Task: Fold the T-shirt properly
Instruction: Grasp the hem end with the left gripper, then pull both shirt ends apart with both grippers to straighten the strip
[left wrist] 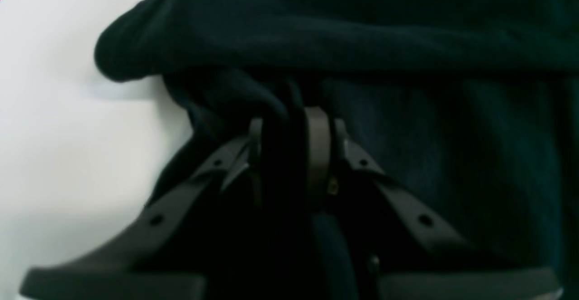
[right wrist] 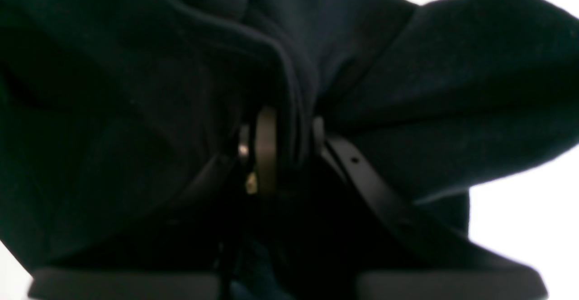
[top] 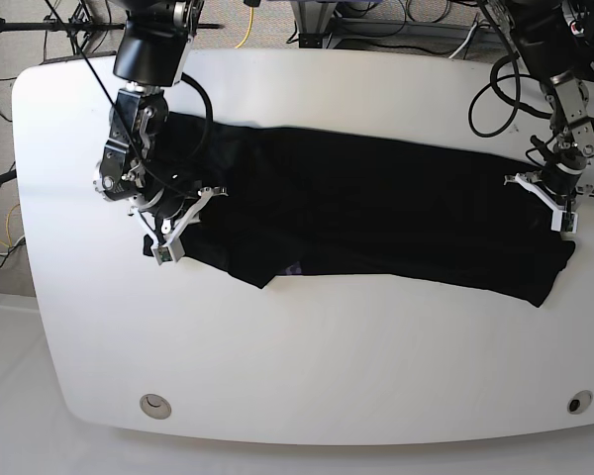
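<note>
On the white bench (top: 307,366) there is no container of any kind; the one thing it carries is the T-shirt (top: 376,223), a long black band of cloth stretched across the middle of the top from near the left edge to near the right edge, closer to the far edge than to the near one. Going from the left of the base view, the right gripper (top: 183,213) sits at the shirt's left end, tilted down onto the cloth, and the right wrist view shows what the base view cannot: its jaws are drawn close together with a thick rolled fold of the T-shirt (right wrist: 294,78) pinched between them, loose cloth draping over both sides. Across the middle the shirt lies flat, with a pointed flap jutting toward the near edge left of centre and a slanted lower edge running to a corner at the right. At the right end the left gripper (top: 556,193) stands over the cloth near the bench's right edge; only the left wrist view shows that it is clamped on a bunched fold of the T-shirt (left wrist: 289,98), with a rounded roll of fabric beyond the jaws and bare bench (left wrist: 68,146) to one side. Both wrist views are dark and soft, so which hem or seam each holds is probably not readable.
</note>
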`<state>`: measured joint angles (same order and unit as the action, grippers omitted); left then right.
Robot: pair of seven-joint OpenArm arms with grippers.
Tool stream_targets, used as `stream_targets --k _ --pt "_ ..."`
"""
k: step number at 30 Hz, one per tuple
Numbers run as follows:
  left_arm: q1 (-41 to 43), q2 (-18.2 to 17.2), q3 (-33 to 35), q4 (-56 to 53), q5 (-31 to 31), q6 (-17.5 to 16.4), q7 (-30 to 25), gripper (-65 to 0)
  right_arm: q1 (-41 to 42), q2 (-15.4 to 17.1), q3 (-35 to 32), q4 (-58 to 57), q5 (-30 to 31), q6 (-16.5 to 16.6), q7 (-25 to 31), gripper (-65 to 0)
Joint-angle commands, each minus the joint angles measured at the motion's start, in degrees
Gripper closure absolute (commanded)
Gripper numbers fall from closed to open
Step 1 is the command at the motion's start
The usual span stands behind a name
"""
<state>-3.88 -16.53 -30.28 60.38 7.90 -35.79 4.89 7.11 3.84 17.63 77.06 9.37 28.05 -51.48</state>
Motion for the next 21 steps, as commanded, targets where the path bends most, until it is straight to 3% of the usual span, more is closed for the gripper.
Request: stream_targets --k 1,6,21 --pt "-1.0 -0.9 -0.1 0.1 -0.4 1.7 -0.9 -10.2 -0.4 0.9 0.2 -3.4 -7.1 -2.2 -5.7 -1.4" --pt "-2.3 -0.9 0.1 -1.2 -0.4 4.3 -0.8 -10.2 2.0 2.3 0.2 -5.5 -7.1 -2.2 -4.7 -1.4" --pt "-2.9 -1.9 -0.3 -0.9 -0.3 4.5 -0.7 -10.2 7.2 2.9 0.1 -7.4 -7.1 -1.7 -4.7 -1.4"
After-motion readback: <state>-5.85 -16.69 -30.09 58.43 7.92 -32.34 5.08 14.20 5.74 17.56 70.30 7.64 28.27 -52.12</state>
